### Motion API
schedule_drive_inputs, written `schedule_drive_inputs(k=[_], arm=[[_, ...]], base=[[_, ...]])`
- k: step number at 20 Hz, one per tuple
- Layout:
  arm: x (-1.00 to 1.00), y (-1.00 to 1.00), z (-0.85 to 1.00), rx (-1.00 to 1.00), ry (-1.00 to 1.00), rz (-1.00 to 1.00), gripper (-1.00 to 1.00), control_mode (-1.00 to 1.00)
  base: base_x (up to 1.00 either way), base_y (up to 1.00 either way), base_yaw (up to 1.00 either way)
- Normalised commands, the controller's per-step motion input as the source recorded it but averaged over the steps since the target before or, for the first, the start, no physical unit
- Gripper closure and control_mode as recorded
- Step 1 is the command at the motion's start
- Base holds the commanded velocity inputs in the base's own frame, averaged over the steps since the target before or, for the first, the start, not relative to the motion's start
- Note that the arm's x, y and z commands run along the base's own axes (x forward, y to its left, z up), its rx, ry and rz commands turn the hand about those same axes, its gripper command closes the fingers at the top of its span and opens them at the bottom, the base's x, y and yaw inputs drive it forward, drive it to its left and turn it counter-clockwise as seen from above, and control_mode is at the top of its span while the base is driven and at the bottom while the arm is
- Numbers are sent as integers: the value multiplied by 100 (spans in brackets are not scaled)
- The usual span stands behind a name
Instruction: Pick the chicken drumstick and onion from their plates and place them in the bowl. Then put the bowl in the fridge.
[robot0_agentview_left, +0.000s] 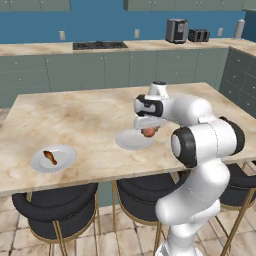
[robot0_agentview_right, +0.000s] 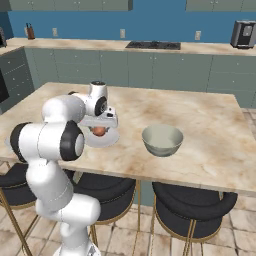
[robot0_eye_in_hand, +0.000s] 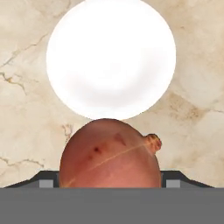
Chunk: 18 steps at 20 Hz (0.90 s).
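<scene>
The onion (robot0_agentview_left: 149, 132) (robot0_agentview_right: 99, 131) sits between the fingers of my gripper (robot0_agentview_left: 149, 134) (robot0_agentview_right: 99, 132), which is shut on it just above a pale plate (robot0_agentview_left: 131, 141) (robot0_agentview_right: 107, 140). In the hand view the onion (robot0_eye_in_hand: 109, 153) fills the gap between the dark fingertips (robot0_eye_in_hand: 48, 181), with the bare plate (robot0_eye_in_hand: 111, 57) above it in the picture. The chicken drumstick (robot0_agentview_left: 50, 157) lies on a second plate (robot0_agentview_left: 65, 161) near the island's front left. The cream bowl (robot0_agentview_right: 162, 140) stands upright on the island to the right of the gripper. The fridge is out of view.
The marble island (robot0_agentview_left: 90, 115) has black stools (robot0_agentview_left: 55, 210) tucked under its front edge. Behind it runs a counter with a cooktop (robot0_agentview_left: 100, 45), a coffee machine (robot0_agentview_left: 176, 30) and a toaster (robot0_agentview_left: 199, 35).
</scene>
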Motion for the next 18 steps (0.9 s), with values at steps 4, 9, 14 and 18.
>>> schedule_drive_inputs(k=[4,9,14,18], arm=[[-66,-43,50,-4,-5,11,100,-100],[-53,-51,44,-3,-5,5,100,-100],[-33,-56,48,-7,0,-1,100,-100],[-8,-65,35,-9,5,-12,100,-100]], base=[[0,0,0],[0,0,0],[0,0,0],[0,0,0]])
